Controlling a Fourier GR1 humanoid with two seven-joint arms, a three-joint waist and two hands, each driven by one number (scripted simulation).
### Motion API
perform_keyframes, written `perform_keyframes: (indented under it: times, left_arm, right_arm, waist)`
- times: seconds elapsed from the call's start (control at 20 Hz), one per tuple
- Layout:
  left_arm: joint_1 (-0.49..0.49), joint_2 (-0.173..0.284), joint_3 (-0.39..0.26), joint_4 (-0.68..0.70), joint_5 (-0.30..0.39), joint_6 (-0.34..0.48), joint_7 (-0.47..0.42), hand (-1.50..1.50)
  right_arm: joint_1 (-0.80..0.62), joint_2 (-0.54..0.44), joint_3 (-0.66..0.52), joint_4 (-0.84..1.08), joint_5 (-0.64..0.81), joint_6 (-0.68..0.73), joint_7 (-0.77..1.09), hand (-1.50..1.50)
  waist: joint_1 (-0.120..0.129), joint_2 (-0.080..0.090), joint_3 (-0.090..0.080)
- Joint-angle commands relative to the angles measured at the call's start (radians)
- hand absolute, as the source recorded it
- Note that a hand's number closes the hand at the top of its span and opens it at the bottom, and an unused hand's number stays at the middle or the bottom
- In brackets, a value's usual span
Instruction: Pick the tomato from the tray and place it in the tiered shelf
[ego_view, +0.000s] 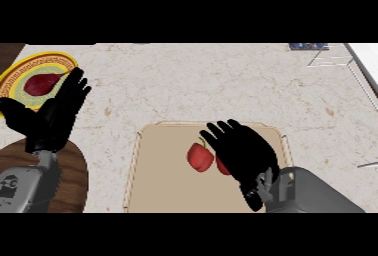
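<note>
1. I had the right hand (242, 150) over the beige tray (159, 190), fingers spread and fairly straight, reaching toward the far rim. As far as I could judge it held nothing yet.
2. The tomato (199, 157) lay on the tray, mostly hidden under that hand. A second red piece lay just beside the hand on its left; that was another item, apparently a pepper.
3. My left hand (55, 112) rested open at the view's left, fingers up, in front of a yellow-rimmed plate (22, 67) that carried a dark red item (40, 84).
4. Progress, by my reading: the pick was not yet made, so the grasp, lift, carry and placing all remained.
5. The tiered shelf (332, 57) seemed to be the thin wire frame at the far right corner, mostly cut off by the edge, so I could not make out its levels.
</note>
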Motion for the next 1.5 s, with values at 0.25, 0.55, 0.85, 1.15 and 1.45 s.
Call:
perform_keyframes:
  times: [0.25, 0.55, 0.85, 1.15, 1.45]
  left_arm:
    - [0.028, -0.002, 0.042, -0.045, -0.001, -0.054, 0.019, 0.00]
    - [-0.035, -0.032, 0.048, 0.048, -0.041, -0.057, -0.012, 0.00]
    - [-0.086, -0.051, 0.065, 0.064, -0.053, -0.040, 0.030, 0.00]
    - [-0.054, -0.043, 0.093, 0.056, -0.053, -0.079, -0.005, 0.00]
    - [0.005, -0.036, 0.080, -0.079, -0.069, -0.065, 0.075, 0.00]
  right_arm:
    - [0.047, 0.085, -0.057, 0.070, 0.151, 0.011, -0.094, -1.50]
    - [0.124, 0.122, -0.022, 0.151, 0.273, -0.056, -0.181, -1.50]
    - [0.119, 0.169, -0.051, 0.268, 0.348, -0.095, -0.265, -1.50]
    - [0.126, 0.156, -0.102, 0.343, 0.381, -0.071, -0.372, 1.50]
    - [0.086, 0.120, -0.093, 0.391, 0.468, -0.205, -0.543, 1.50]
  waist:
    - [0.004, 0.000, 0.000]
    - [0.000, 0.001, 0.000]
    - [-0.001, 0.002, 0.000]
    - [-0.001, 0.001, 0.000]
    - [0.006, 0.000, 0.000]
